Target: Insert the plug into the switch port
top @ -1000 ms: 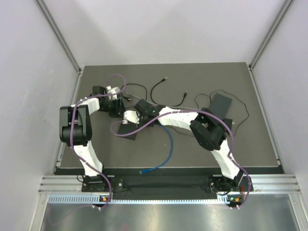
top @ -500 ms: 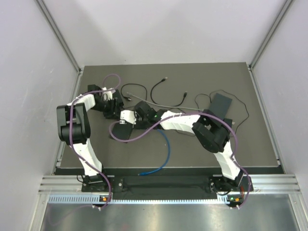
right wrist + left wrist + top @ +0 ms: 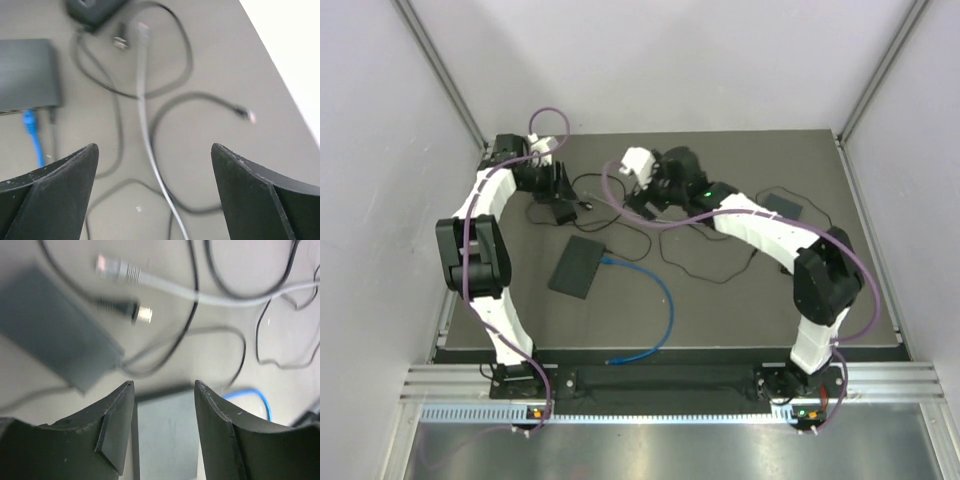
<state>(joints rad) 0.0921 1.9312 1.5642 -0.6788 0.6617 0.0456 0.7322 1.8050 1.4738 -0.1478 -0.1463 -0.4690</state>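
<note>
Plug (image 3: 29, 121), blue, appears seated in the switch (image 3: 25, 75) edge, left of the right gripper (image 3: 154, 147) fingers; blur prevents confirmation. Right gripper stands spread wide, empty. Left gripper (image 3: 164, 385) likewise released, switch visible between its fingers.

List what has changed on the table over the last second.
Both arms pulled back from the switch toward the far side of the table: the left gripper to the far left, the right gripper to the far middle. Both are open and hold nothing. The switch, now uncovered, lies about where it was. The blue cable keeps its loop, with its plug at the switch's edge.
</note>
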